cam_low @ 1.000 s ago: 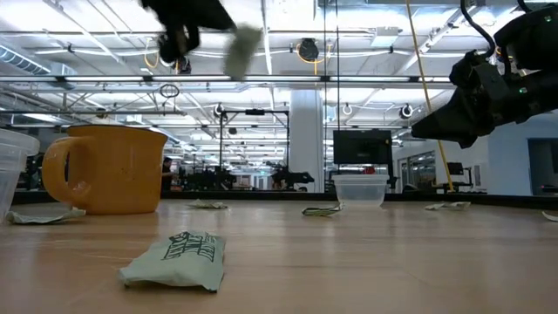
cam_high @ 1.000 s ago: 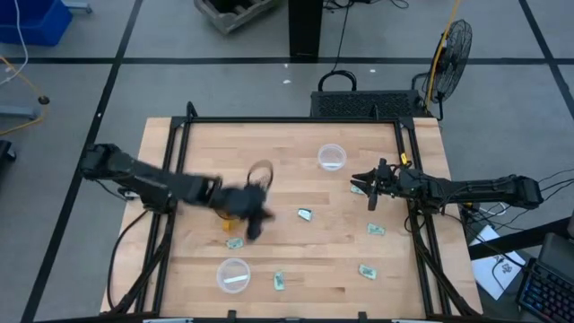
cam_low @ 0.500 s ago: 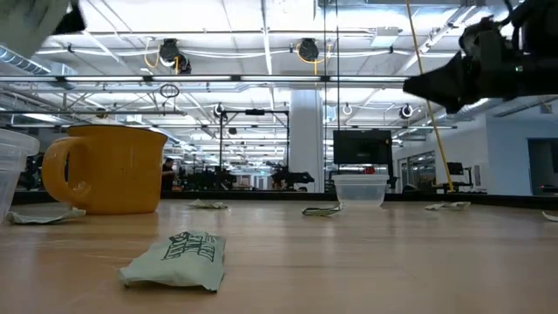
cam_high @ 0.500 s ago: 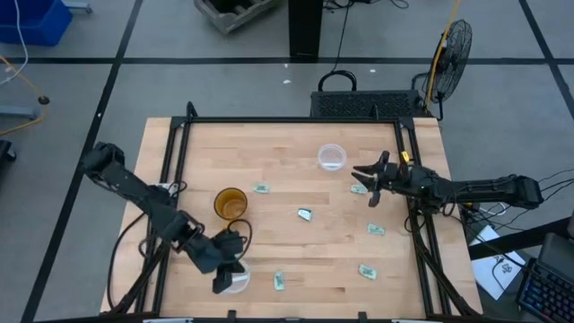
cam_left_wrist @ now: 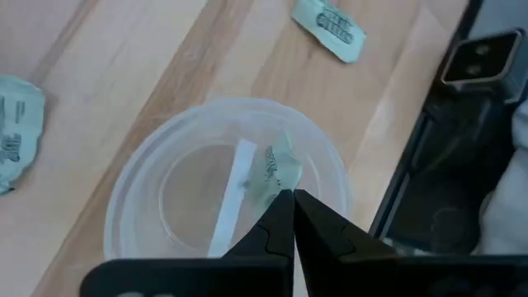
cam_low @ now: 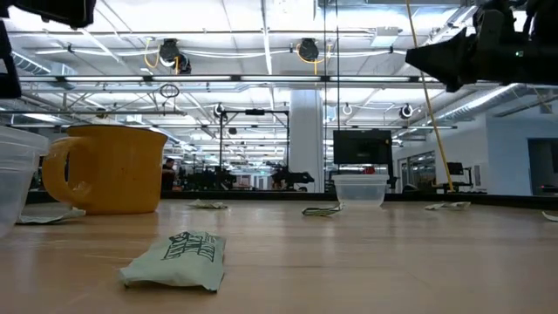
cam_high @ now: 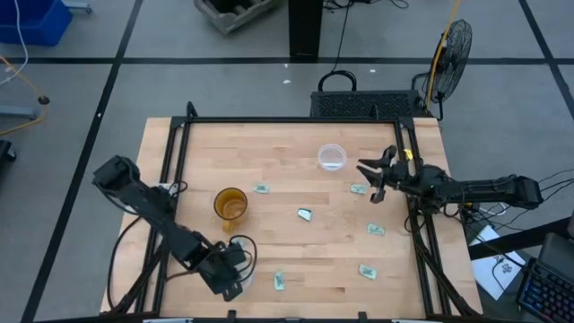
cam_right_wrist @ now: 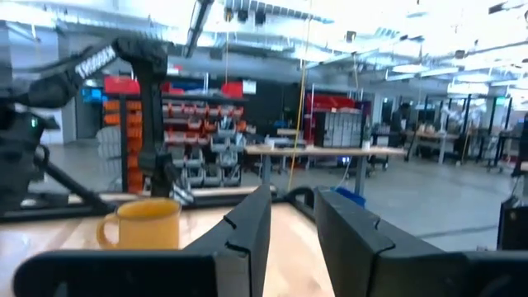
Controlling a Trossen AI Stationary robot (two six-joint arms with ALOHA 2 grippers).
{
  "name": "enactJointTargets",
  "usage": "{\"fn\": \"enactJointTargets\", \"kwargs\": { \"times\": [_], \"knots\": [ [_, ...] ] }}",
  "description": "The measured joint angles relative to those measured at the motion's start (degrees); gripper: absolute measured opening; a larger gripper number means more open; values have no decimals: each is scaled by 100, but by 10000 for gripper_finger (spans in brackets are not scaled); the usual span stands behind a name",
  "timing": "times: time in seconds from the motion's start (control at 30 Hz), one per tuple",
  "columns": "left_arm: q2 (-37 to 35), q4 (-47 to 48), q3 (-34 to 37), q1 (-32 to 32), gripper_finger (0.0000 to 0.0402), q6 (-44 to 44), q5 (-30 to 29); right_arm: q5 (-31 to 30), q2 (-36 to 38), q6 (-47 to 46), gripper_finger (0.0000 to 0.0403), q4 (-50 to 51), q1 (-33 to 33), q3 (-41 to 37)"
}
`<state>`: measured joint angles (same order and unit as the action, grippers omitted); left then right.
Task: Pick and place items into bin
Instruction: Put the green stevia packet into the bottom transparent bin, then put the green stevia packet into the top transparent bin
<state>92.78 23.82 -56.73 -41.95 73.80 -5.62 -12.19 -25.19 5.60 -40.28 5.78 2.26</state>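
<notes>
1. A clear round bin (cam_left_wrist: 148, 177) sits on the wooden table (cam_left_wrist: 206, 58).
2. The left gripper (cam_left_wrist: 293, 216) is right above the bin, and its two dark fingers (cam_left_wrist: 276, 224) are pressed together.
3. A small green-and-white packet (cam_left_wrist: 279, 167) is pinched at the fingertips, over the inside of the bin.
4. A white strip (cam_left_wrist: 231, 194) lies in the bin.
5. Another packet (cam_left_wrist: 328, 27) lies on the table near the bin.
6. A third packet (cam_left_wrist: 16, 132) lies on the other side of the bin.
</notes>
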Motion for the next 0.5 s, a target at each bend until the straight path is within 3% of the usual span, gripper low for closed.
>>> {"fn": "enactJointTargets", "kwargs": {
  "times": [0.27, 0.5],
  "knots": [
    [-6, 52, -3, 150, 58, 446, 45, 10, -2, -107, 89, 133, 0, 0],
    [-288, -67, -7, 631, 76, -461, 442, 24, -1, -153, 89, 945, 0, 8]
  ]
}}
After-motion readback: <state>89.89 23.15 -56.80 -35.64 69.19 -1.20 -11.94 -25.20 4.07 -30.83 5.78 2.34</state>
